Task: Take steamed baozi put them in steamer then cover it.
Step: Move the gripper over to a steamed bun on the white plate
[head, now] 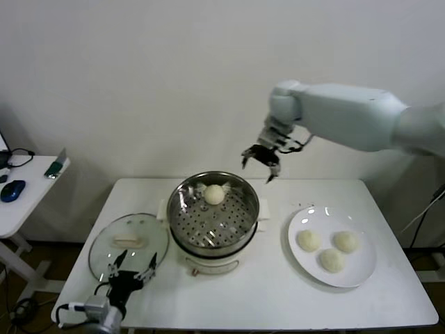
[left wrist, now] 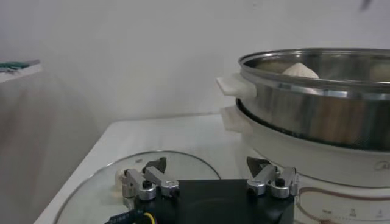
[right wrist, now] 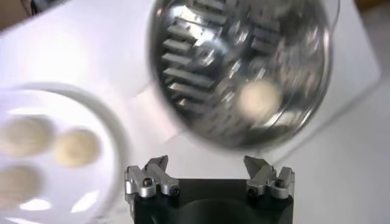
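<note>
Steel steamer [head: 214,216] holding one baozi [head: 214,194], base print unreadable, right gripper [head: 261,160] open beside it

right pincer [right wrist: 209,173] open | steamer [right wrist: 183,67]: one baozi [right wrist: 260,99] | plate [right wrist: 116,146]: three buns

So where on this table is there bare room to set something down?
Bare patches of the table: the front strip between the steamer and the plate, and the rear right corner behind the plate. The left side is crowded: the cover lies there with the left hand open over its front edge. The right hand hangs open to the right of the steamer's rear.
</note>
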Robot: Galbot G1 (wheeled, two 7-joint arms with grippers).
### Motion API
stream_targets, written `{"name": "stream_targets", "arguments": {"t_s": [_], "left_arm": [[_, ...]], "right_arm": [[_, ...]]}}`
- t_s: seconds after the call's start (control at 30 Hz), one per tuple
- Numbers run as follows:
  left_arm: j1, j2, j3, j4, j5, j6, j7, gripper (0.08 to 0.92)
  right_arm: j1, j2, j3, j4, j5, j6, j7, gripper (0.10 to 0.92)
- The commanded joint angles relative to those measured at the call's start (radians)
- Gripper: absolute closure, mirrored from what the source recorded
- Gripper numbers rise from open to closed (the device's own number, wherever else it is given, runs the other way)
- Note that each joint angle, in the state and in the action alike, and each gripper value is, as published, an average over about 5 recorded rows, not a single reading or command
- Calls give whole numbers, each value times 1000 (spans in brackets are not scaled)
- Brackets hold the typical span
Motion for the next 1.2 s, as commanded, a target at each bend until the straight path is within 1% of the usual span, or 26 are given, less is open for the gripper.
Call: {"name": "stream_targets", "arguments": {"t_s": [0.03,0.17,0.3,0.5,0.7,1.2], "left_arm": [[-7,0,3,5,-1,1,1,177],[-9,-1,3,6,-1,2,2,177],[-9,0,0,6,-1,1,2,177],[-6,-1,-4,2,-1,0,2,177],[-4,-7,-2,3,3,-2,3,177],[7,-8,-1,2,16,-3,3,177]], "right_arm": [[76,-482,-239,367,182,-525,152,203],[-46,-525,-172,422,141,-600,206,203],[-195,-521,-69,415,86,-640,241,203],[-391,-469,101,301,-18,-660,267,203],[-498,-420,205,187,-62,-658,270,203],[-628,-323,323,83,-81,-658,289,203]]}}
